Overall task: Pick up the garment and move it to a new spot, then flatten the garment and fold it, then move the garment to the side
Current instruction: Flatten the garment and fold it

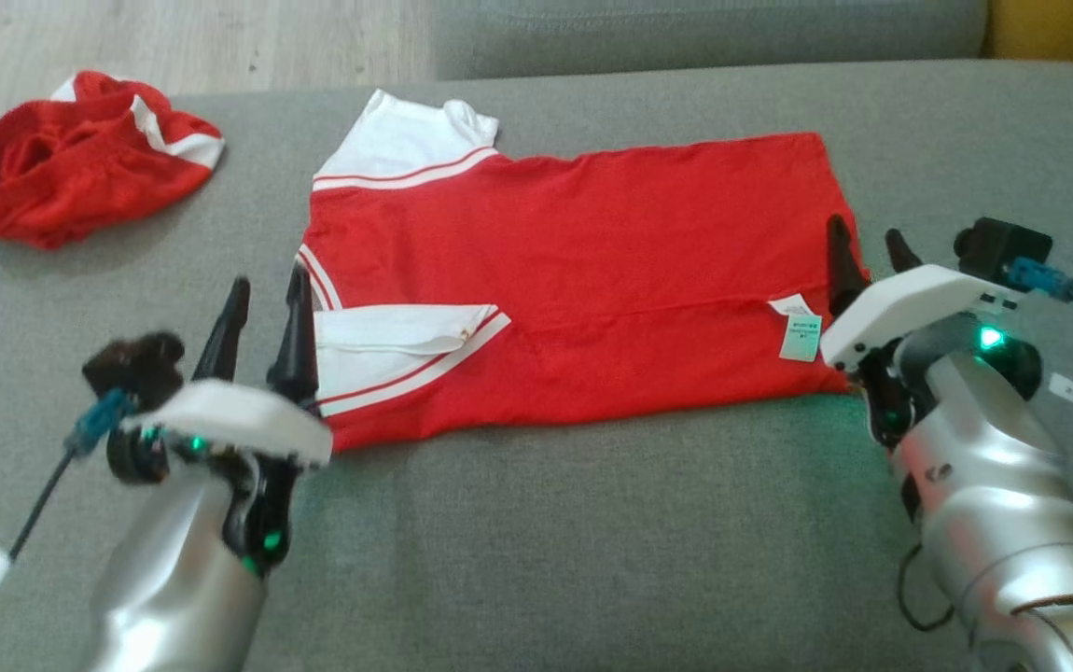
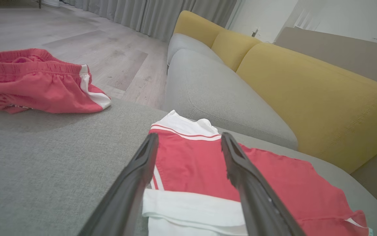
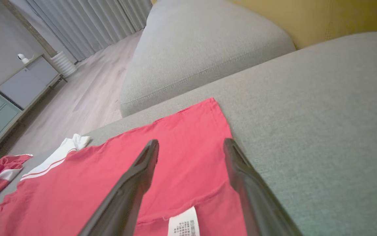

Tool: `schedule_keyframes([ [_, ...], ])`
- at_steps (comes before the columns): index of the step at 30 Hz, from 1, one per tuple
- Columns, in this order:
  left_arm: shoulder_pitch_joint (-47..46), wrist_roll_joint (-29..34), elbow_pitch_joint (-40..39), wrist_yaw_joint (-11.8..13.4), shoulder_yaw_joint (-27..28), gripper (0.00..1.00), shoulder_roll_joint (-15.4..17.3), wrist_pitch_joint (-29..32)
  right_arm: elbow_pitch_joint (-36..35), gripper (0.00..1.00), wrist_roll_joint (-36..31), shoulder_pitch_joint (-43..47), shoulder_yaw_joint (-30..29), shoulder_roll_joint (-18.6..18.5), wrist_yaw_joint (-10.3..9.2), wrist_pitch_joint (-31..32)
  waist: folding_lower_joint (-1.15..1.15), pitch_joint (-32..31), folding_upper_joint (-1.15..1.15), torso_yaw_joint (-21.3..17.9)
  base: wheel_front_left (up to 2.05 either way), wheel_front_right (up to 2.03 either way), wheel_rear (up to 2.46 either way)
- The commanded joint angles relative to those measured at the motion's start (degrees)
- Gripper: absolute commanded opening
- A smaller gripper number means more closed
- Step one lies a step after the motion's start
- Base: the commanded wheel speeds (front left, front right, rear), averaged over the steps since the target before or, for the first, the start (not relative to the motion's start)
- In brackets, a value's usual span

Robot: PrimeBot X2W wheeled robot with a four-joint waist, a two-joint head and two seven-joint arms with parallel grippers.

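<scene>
The garment (image 1: 583, 271) is a red shirt with white sleeves, spread flat on the grey sofa seat (image 1: 536, 541) with its near edge folded up over itself. My left gripper (image 1: 269, 280) stands open at the shirt's sleeve end, just above the folded white sleeve (image 2: 188, 209); in the left wrist view the left gripper (image 2: 189, 135) holds nothing. My right gripper (image 1: 865, 231) is open at the hem end, over the corner beside the white label (image 1: 800, 331). Seen from the right wrist, the right gripper (image 3: 191, 142) hangs empty over the garment (image 3: 109, 170).
A crumpled pair of red shorts (image 1: 70, 159) with white stripes lies at the seat's far left corner. A grey back cushion (image 1: 704, 33) runs behind the shirt, with yellow cushions (image 2: 306, 88) beyond. Wooden floor (image 2: 77, 42) lies past the seat's far edge.
</scene>
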Motion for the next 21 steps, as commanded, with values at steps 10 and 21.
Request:
schedule_keyframes([
  [10, 15.3, -2.0, -12.9, 3.0, 0.3, 1.00, 5.8, 5.7, -2.9, 1.00, -6.0, 7.5, -1.7, -2.1, -0.04, -4.8, 0.00, -3.9, 0.00, 0.3, 0.00, 0.00, 0.00],
  [21, 17.0, -6.0, -14.4, 6.1, 1.5, 1.00, 4.2, 10.1, -9.4, 1.00, -10.5, 12.1, -4.2, -0.3, -0.04, -3.7, 0.00, -1.3, 0.00, -1.9, 0.00, 0.00, 0.00],
])
